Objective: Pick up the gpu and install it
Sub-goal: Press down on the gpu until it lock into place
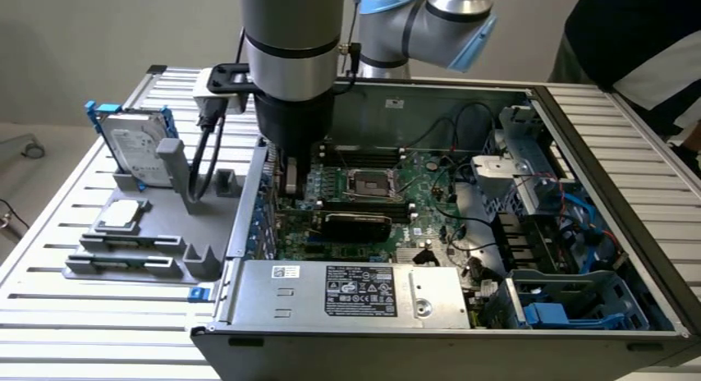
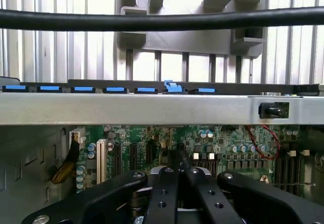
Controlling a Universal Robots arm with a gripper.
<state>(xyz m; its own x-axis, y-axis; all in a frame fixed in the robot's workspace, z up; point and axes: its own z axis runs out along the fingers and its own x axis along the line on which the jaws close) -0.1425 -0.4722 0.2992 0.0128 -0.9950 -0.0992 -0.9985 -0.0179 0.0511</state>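
Note:
The gpu (image 1: 353,224), a black glossy card on a green board, sits flat-edged in the motherboard (image 1: 422,192) of the open computer case, just below the processor socket (image 1: 367,182). My gripper (image 1: 290,186) hangs inside the case near its rear wall, to the exterior view's left of the gpu and slightly apart from it. In the wrist view the black fingers (image 2: 164,193) meet at the gripper (image 2: 179,176), shut, with nothing visible between them, over the green motherboard (image 2: 202,143).
A grey fixture (image 1: 153,233) outside the case carries a silver hard drive (image 1: 137,143) and a processor (image 1: 121,215). The power supply (image 1: 350,292) fills the case's near side. A row of blue slot clips (image 2: 173,87) lines the case wall. A person (image 1: 646,44) stands at the far right.

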